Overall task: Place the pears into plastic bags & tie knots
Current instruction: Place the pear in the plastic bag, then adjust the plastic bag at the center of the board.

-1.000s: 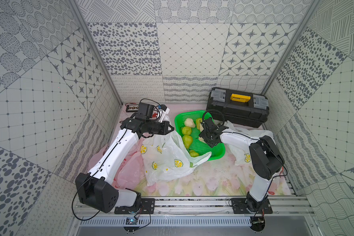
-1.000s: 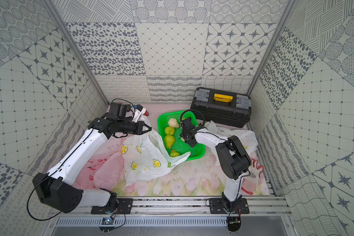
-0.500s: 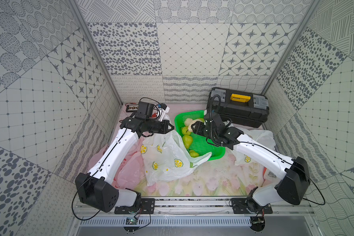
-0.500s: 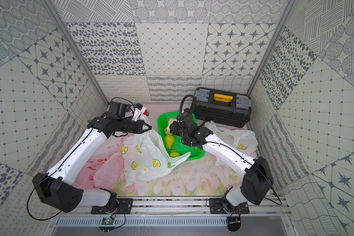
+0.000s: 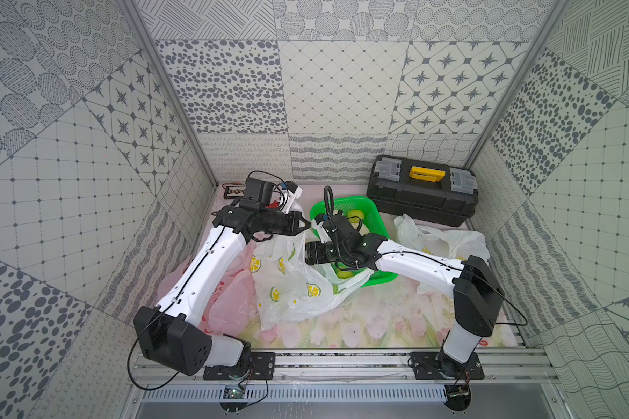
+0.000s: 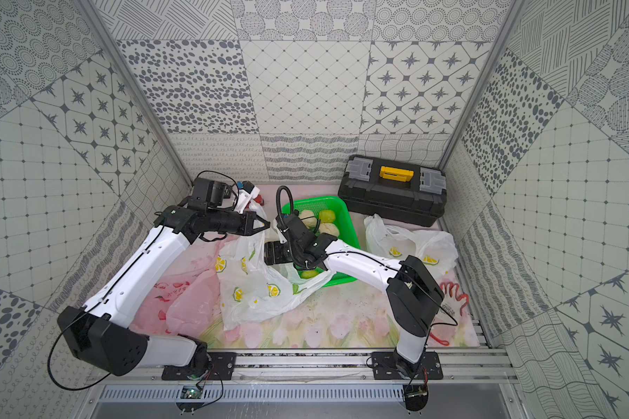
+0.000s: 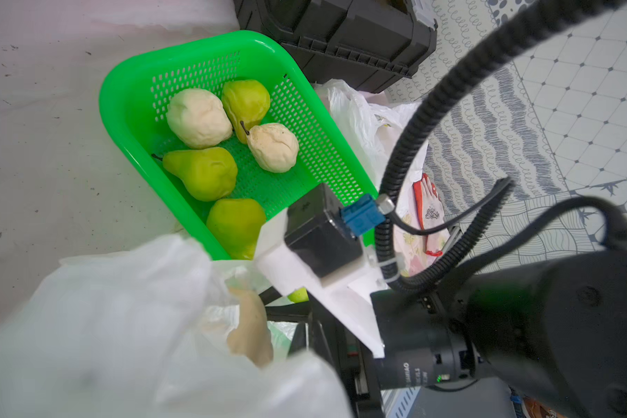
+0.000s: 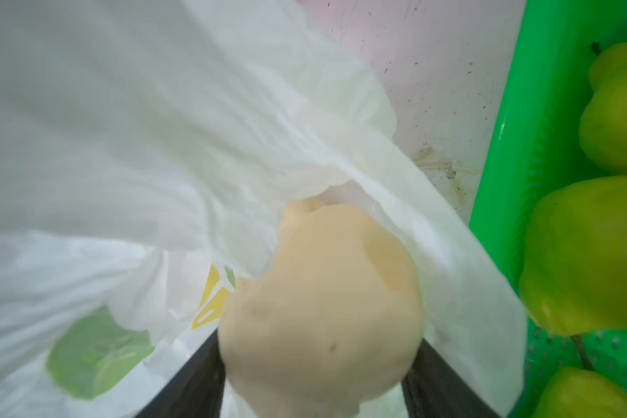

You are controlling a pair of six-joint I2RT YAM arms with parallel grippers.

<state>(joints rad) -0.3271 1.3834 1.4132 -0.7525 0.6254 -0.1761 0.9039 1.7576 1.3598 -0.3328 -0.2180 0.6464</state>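
Green and cream pears [image 7: 200, 173] held in green basket [image 7: 114, 123]. Lemon bag [image 5: 287, 283] edge pinched by closed left jaws. Cream pear [image 8: 319, 311] flanked by right jaws at bag mouth; grip cannot be told.

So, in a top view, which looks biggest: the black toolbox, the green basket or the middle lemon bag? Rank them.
1. middle lemon bag
2. black toolbox and green basket look about alike; the right arm covers part of the basket.

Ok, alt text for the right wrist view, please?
A pale cream pear sits between the right hand's dark fingers at the mouth of a white lemon-print bag; green pears lie in a green mesh basket beside it.
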